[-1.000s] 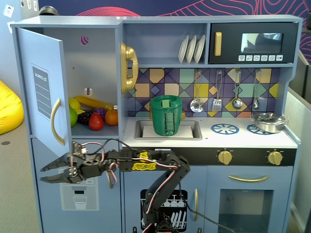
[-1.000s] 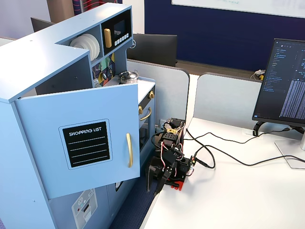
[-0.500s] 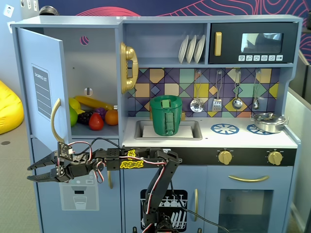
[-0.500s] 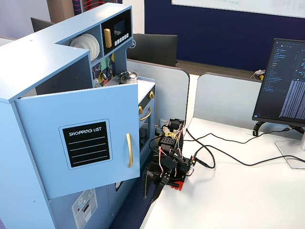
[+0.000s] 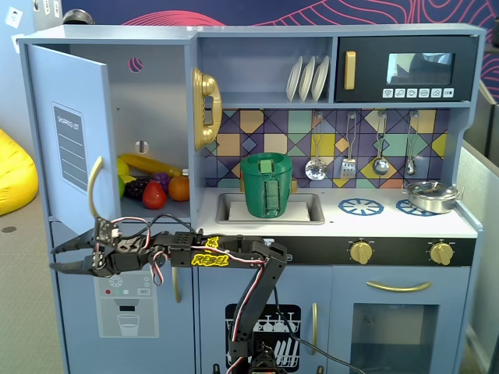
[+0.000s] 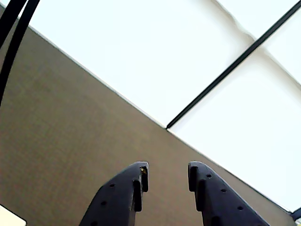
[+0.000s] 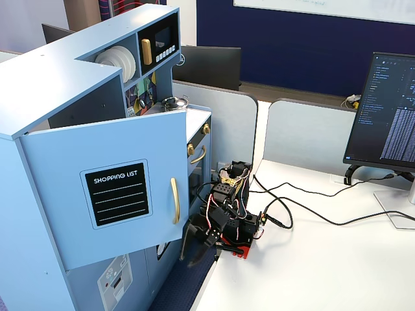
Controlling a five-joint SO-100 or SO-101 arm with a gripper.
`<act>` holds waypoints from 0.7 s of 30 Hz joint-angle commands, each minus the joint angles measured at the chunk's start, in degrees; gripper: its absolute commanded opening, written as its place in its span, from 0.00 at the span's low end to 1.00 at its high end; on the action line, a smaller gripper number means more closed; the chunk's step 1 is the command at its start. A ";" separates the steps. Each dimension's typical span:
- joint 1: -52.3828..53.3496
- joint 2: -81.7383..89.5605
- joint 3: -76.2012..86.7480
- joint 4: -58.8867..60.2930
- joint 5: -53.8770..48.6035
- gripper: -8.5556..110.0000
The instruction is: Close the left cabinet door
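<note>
The left cabinet door [image 5: 69, 144] is light blue and stands swung open, away from the cabinet. In another fixed view its black "SHOPPING LIST" panel [image 7: 117, 194] and curved gold handle [image 7: 174, 201] face outward. The handle also shows in a fixed view [image 5: 93, 187]. My gripper [image 5: 53, 259] reaches out level to the left, just under the door's lower edge, open and empty. From the side, the gripper [image 7: 194, 254] hangs below the door's lower corner near the handle. In the wrist view the gripper [image 6: 168, 172] is open, with only brown floor and a white wall ahead.
Toy fruit [image 5: 152, 187] lies inside the open cabinet. The lower door with the dispenser graphic [image 5: 125, 308] is behind the arm. A green pot [image 5: 267, 185] sits in the sink. Cables [image 7: 305, 207] and a monitor [image 7: 386, 110] are on the white table. A yellow beanbag [image 5: 12, 171] is at far left.
</note>
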 commanded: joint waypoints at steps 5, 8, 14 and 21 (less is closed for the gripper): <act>11.07 6.59 0.62 -1.93 0.70 0.07; 15.64 7.38 1.85 -2.81 1.14 0.07; 24.96 8.61 2.81 -4.13 2.20 0.07; 32.78 7.91 4.13 -8.70 1.93 0.07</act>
